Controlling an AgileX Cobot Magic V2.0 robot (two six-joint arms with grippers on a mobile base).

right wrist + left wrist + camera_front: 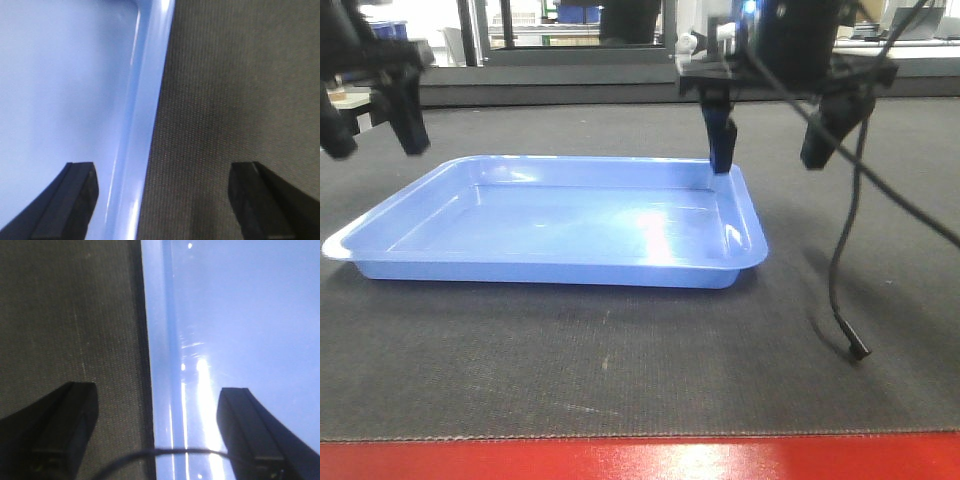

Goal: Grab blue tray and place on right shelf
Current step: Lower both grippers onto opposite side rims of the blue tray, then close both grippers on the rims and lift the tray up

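The blue tray (560,225) lies flat on the dark mat, glossy and shallow with a rolled rim. My left gripper (372,135) hangs open over the tray's left end. In the left wrist view this gripper (157,392) straddles the rim, one finger over the mat and one over the tray (240,315). My right gripper (772,150) stands open at the far right corner, its inner finger (723,140) above the rim. The right wrist view shows the gripper (162,170) astride the tray's (65,75) right rim. The right shelf is out of view.
A dark grey mat (620,370) covers the table, which has a red front edge (640,460). A black cable (840,290) dangles from the right arm down to the mat. A dark ledge and frames (570,70) run along the back.
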